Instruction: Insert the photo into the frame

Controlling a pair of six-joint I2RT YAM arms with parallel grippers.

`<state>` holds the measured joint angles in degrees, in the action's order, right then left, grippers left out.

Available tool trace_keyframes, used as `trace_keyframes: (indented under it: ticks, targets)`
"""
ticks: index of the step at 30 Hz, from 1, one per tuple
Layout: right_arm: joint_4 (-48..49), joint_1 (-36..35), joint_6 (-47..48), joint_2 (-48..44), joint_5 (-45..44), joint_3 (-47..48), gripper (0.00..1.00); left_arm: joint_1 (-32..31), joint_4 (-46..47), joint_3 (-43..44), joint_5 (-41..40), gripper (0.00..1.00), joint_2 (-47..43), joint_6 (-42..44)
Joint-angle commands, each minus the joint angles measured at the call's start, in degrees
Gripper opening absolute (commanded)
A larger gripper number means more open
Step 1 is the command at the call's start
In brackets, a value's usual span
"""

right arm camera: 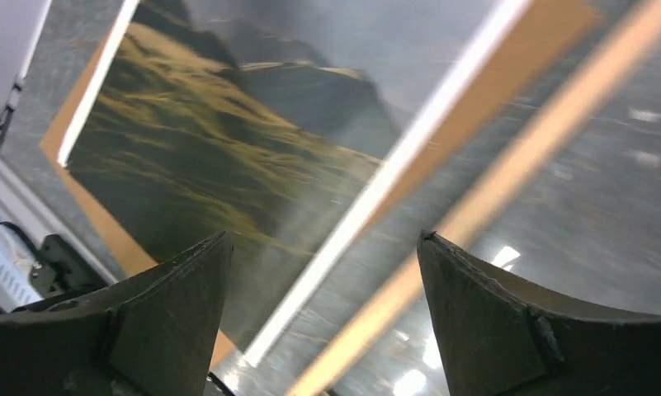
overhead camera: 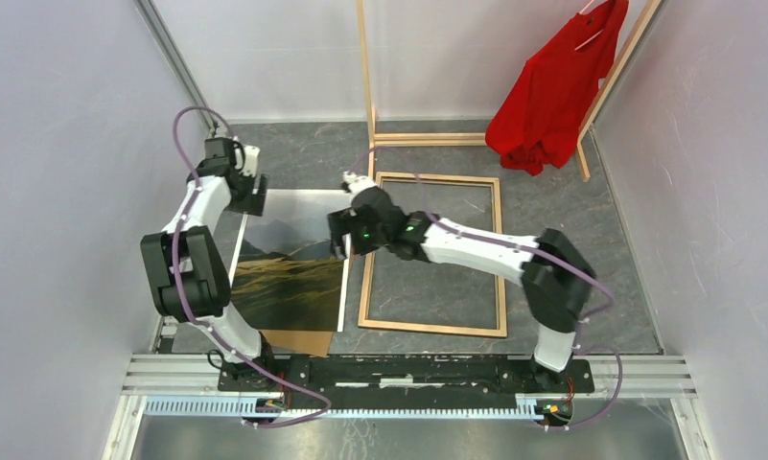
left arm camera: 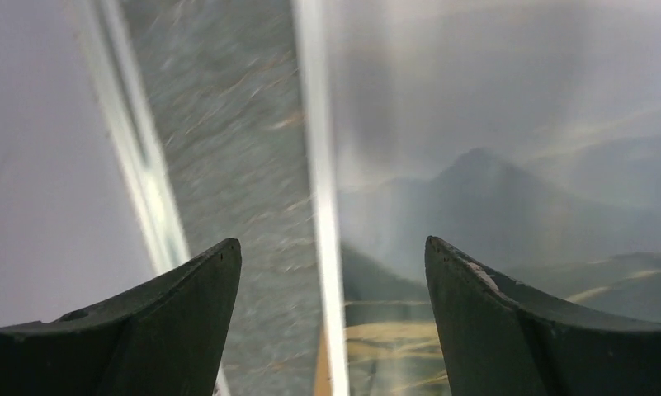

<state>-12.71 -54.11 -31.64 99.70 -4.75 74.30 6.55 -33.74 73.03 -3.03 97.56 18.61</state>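
Note:
The photo point(overhead camera: 293, 278), dark green hills under a cloudy sky with a white border, lies picture side up on the table at the left, on a brown backing board point(overhead camera: 298, 341). The frame point(overhead camera: 432, 254) lies flat to its right, light wood side up. My left gripper point(overhead camera: 250, 196) is open above the photo's far left edge; the white border point(left arm camera: 323, 206) runs between its fingers. My right gripper point(overhead camera: 346, 235) is open above the gap between photo and frame; the photo point(right arm camera: 228, 157) and the frame's left rail point(right arm camera: 508, 165) show under it. Both are empty.
A tall wooden clothes rack point(overhead camera: 365, 67) with a red shirt point(overhead camera: 552, 91) stands at the back right. Grey walls close in left, right and behind. An aluminium rail point(overhead camera: 408, 369) with the arm bases runs along the near edge.

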Motion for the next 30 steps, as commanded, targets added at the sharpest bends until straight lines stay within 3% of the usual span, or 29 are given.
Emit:
trace_keyframes:
  ticks: [1,4,9,15,22,30]
  targets:
    - [-0.14,-3.76,-4.81,10.12,1.45,9.34,0.89,6.83,0.16,-3.94,-3.49,0.87,-2.72,5.76]
    - [0.23,-4.68,-8.75,13.31,4.53,9.84,0.87,11.39,2.77,-6.72,-5.03,0.85,-3.04,7.32]
    - [3.42,-7.05,-13.06,9.29,7.78,0.42,0.87,15.17,9.28,-13.24,-7.69,0.84,-4.82,11.51]
    - [8.73,-9.33,-18.60,5.62,13.06,-8.30,0.85,16.02,13.60,-19.48,-7.85,0.83,-6.95,14.21]
    - [3.42,-12.40,-20.03,10.01,14.23,-3.04,0.84,16.04,15.70,-24.97,-6.90,0.82,-9.82,16.12]
    - [9.53,-12.99,-27.99,10.05,16.70,-9.57,0.84,16.04,15.72,-27.73,-5.70,0.81,-11.09,17.25]
